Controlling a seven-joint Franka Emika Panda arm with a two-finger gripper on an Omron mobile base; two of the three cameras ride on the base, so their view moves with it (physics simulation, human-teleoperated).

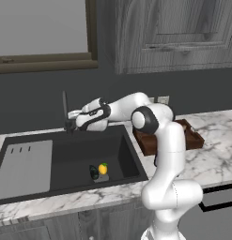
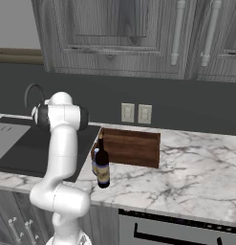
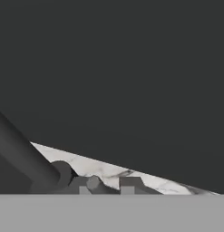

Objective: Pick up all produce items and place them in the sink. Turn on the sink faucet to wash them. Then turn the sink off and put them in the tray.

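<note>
1. In the left base view we are seeing the arm reaching left over the back of the sink (image 1: 23, 166), with the gripper (image 1: 72, 115) sitting right beside the sink faucet (image 1: 65, 108) at the worktop's (image 1: 216, 154) back edge. We cannot tell whether its jaws are apart or together. The yellow fruit (image 1: 103, 168) and the dark green item (image 1: 94, 171) are lying side by side on the basin floor, by its front wall. The wooden tray (image 1: 195, 138) is resting on the worktop to the right of the sink, partly hidden by the arm.

2. In the right base view we are looking at the tray (image 2: 131, 146) near the back wall, with a dark wine bottle (image 2: 102, 165) standing in front of its left corner and a blue-capped bottle (image 2: 95, 160) just behind that. The sink (image 2: 9, 143) is lying to the left.

3. In the hand view we are facing the dark wall, with the faucet (image 3: 22, 156) slanting across the lower left and its base (image 3: 93, 183) meeting the marble.
</note>
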